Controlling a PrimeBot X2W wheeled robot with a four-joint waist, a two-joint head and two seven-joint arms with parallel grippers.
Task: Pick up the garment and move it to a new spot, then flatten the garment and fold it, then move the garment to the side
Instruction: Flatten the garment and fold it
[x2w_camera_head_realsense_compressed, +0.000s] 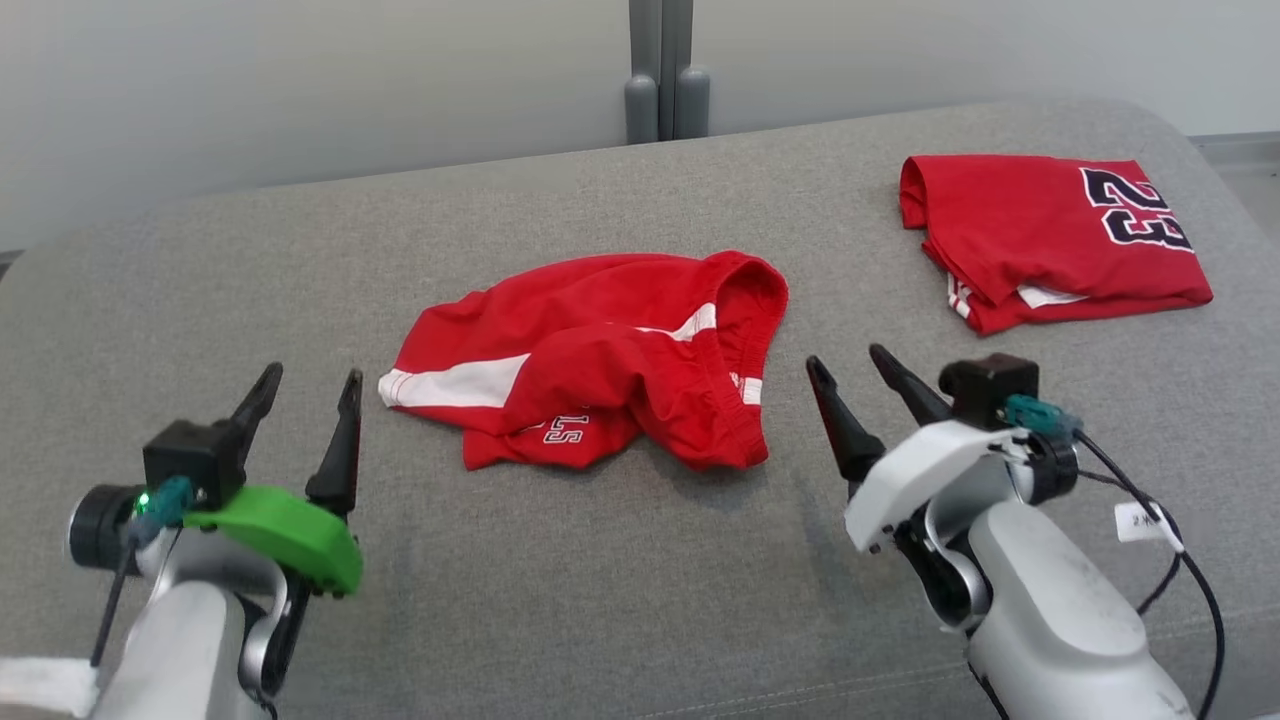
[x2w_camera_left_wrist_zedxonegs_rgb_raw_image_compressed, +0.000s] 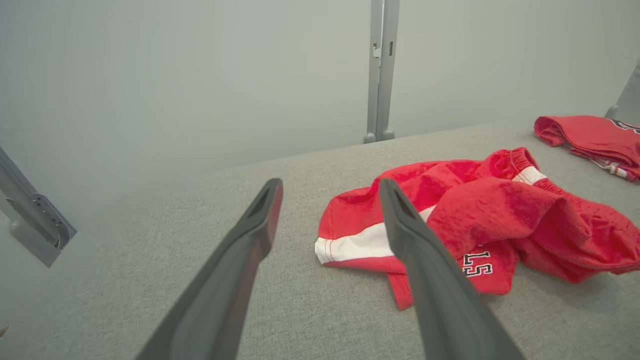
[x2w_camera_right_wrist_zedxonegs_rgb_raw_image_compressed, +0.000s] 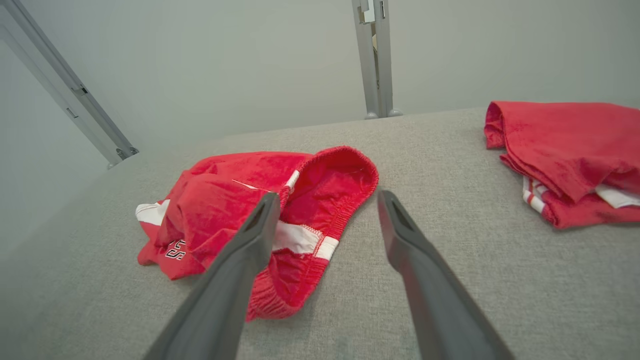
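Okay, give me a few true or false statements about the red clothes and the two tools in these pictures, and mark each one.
1. The crumpled red shorts lie between the left tool and the right tool. True.
2. The left tool is clamped on the shorts. False: it is open and clear of them.
3. A folded red jersey numbered 23 lies to the robot's right of the shorts. True.
4. The right tool holds the jersey. False: it is open and empty, near the shorts' waistband.

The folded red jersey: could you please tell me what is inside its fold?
Peeking from the folded red jersey are white fabric and a striped edge; anything deeper is covered by its top layer.
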